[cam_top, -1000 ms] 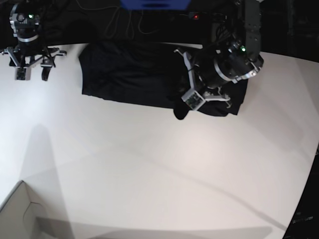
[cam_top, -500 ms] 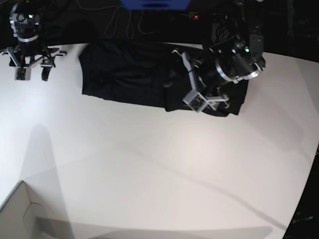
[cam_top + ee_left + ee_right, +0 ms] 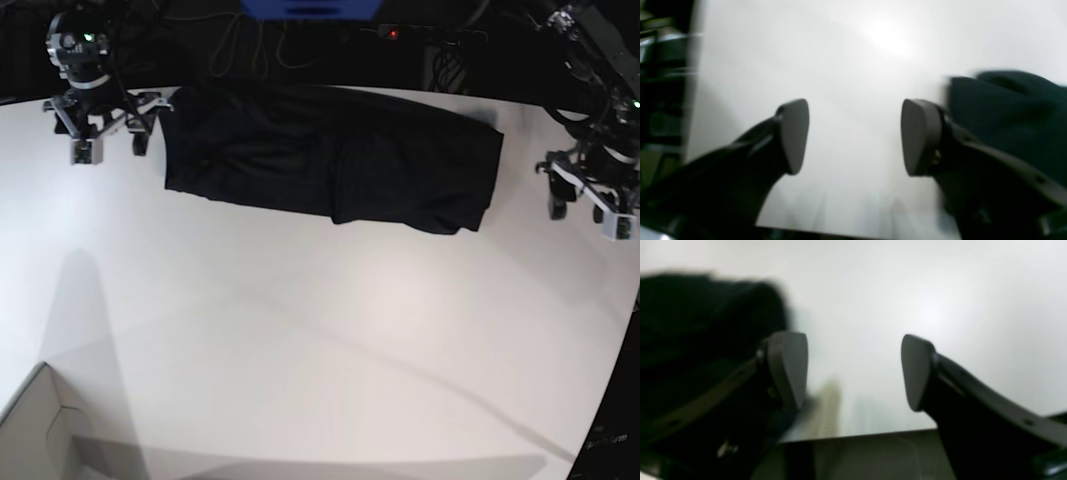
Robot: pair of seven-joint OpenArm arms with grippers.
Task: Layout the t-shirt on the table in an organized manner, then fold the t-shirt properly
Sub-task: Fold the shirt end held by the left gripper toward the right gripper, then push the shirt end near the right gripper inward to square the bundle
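The black t-shirt (image 3: 330,160) lies folded into a long, rumpled band across the white table (image 3: 320,340), up at twelve o'clock by the far edge. Both pincers stand apart and empty: left gripper (image 3: 585,215) at three o'clock, right gripper (image 3: 108,150) at ten.

The t-shirt (image 3: 330,160) is soft black cloth, matt, lightly creased. The counter (image 3: 320,340) is smooth and white with a dull sheen that shows a soft glare patch. The left tool's fingers (image 3: 793,133) look like smooth matt dark plastic, as do the right tool's fingers (image 3: 788,368).
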